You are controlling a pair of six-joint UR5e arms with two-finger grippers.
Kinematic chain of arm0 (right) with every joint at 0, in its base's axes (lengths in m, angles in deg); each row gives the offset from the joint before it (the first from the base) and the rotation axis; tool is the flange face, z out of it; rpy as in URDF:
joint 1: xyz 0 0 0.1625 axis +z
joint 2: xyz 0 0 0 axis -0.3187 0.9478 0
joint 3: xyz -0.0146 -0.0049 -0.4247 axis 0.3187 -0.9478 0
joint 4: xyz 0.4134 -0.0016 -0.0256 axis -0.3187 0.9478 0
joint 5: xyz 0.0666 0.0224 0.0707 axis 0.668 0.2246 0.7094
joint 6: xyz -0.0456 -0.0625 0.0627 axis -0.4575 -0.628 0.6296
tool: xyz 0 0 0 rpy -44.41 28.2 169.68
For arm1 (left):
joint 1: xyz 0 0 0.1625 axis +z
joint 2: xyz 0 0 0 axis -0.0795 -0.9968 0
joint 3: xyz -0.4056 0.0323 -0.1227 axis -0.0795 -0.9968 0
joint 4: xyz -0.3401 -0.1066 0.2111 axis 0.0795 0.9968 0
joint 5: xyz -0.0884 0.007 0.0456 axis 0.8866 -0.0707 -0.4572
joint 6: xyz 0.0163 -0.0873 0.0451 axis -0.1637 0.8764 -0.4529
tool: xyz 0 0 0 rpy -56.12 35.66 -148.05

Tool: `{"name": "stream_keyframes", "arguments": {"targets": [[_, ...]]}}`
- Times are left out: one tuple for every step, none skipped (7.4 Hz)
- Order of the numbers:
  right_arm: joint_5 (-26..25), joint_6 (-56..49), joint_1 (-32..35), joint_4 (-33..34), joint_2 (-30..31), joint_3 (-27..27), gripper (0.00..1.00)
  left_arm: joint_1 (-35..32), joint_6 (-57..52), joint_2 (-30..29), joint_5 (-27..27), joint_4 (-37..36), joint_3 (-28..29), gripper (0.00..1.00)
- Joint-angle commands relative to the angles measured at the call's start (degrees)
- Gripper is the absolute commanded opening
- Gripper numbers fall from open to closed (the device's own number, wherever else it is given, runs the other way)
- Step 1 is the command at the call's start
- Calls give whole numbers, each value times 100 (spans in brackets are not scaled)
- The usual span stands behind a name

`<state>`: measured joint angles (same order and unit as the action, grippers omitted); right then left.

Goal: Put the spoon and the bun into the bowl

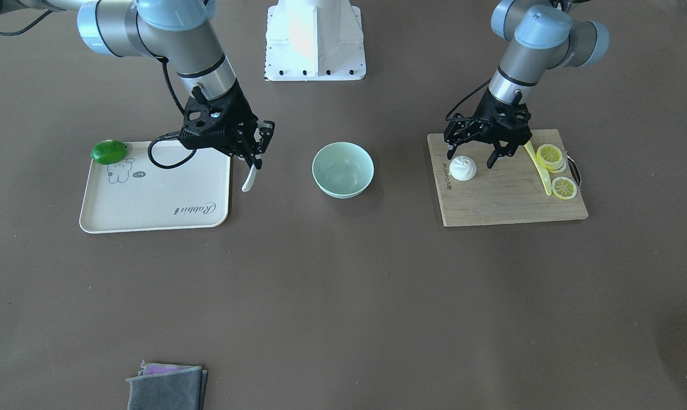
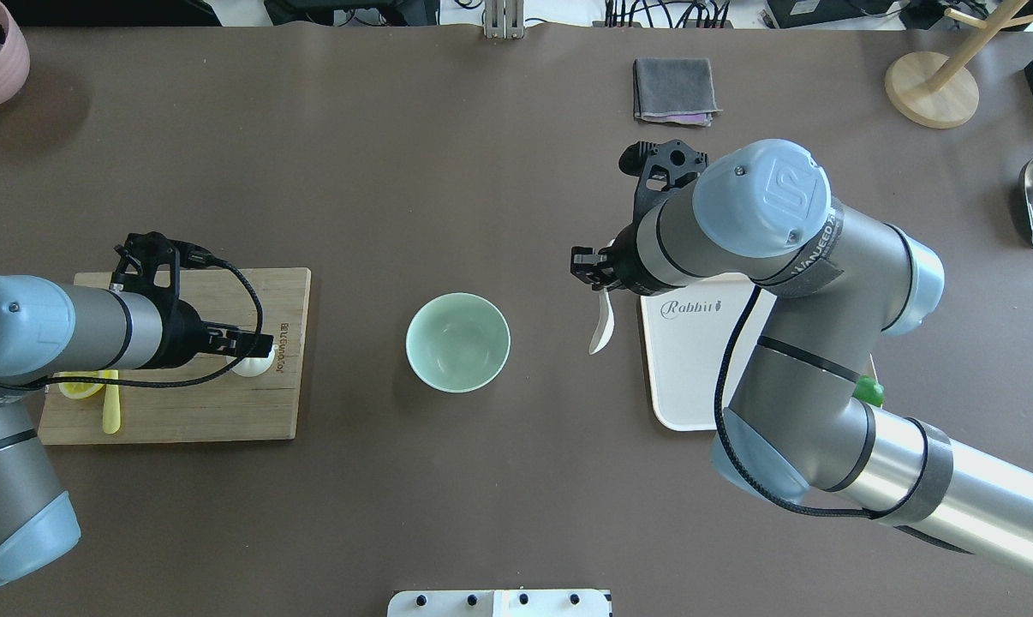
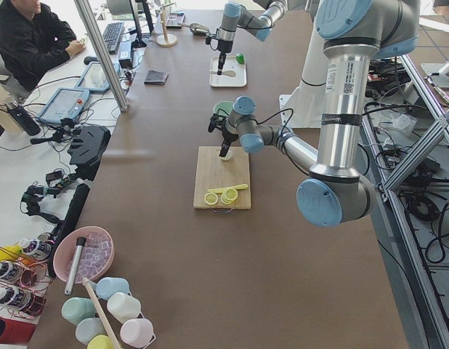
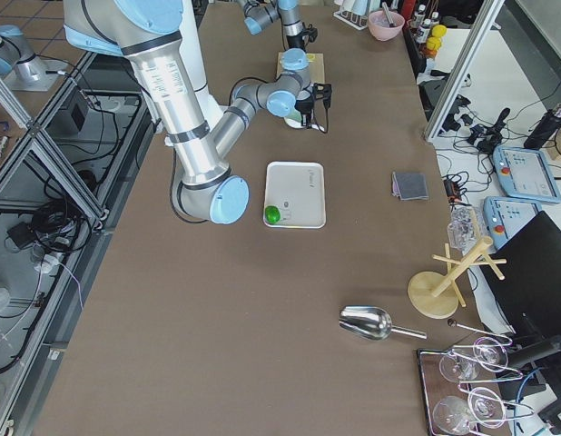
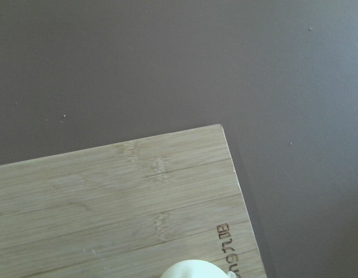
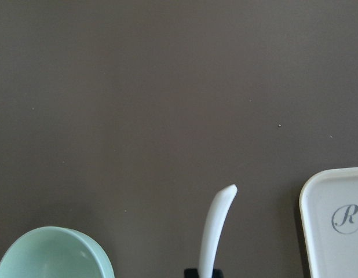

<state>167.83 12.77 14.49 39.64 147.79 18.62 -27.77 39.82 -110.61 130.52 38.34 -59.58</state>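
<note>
The pale mint-green bowl point(image 1: 342, 169) stands empty mid-table and also shows in the overhead view point(image 2: 457, 342). My right gripper point(image 1: 254, 158) is shut on the white spoon point(image 1: 249, 180). It holds the spoon in the air between the tray and the bowl, handle sticking out point(image 2: 600, 324), scoop hidden in the jaws. The right wrist view shows the handle point(image 6: 216, 226) and the bowl's rim point(image 6: 51, 255). The white pleated bun point(image 1: 462, 168) sits on the wooden board point(image 1: 508, 193). My left gripper point(image 1: 472, 155) is open just above the bun.
A cream tray point(image 1: 155, 193) with a green lime point(image 1: 109, 151) lies under my right arm. Lemon slices point(image 1: 551, 156) and a yellow-green knife point(image 1: 540, 168) lie on the board. A grey cloth point(image 1: 167, 387) lies at the table's far side.
</note>
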Motion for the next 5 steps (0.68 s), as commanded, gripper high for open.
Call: {"name": "stream_keyframes", "arguments": {"targets": [[-223, 112, -204, 6, -351, -261, 0, 69, -31, -14, -67, 15, 126, 87], [-388, 226, -327, 6, -467, -298, 0, 69, -23, -14, -93, 16, 126, 62], [-494, 244, -424, 6, -555, -324, 0, 69, -22, -5, -102, 24, 109, 23], [-548, 340, -512, 6, -616, -333, 0, 69, -14, -14, -102, 24, 91, 0], [-705, 385, -608, -28, -643, -359, 0, 69, -14, -31, -111, 24, 100, 0]]}}
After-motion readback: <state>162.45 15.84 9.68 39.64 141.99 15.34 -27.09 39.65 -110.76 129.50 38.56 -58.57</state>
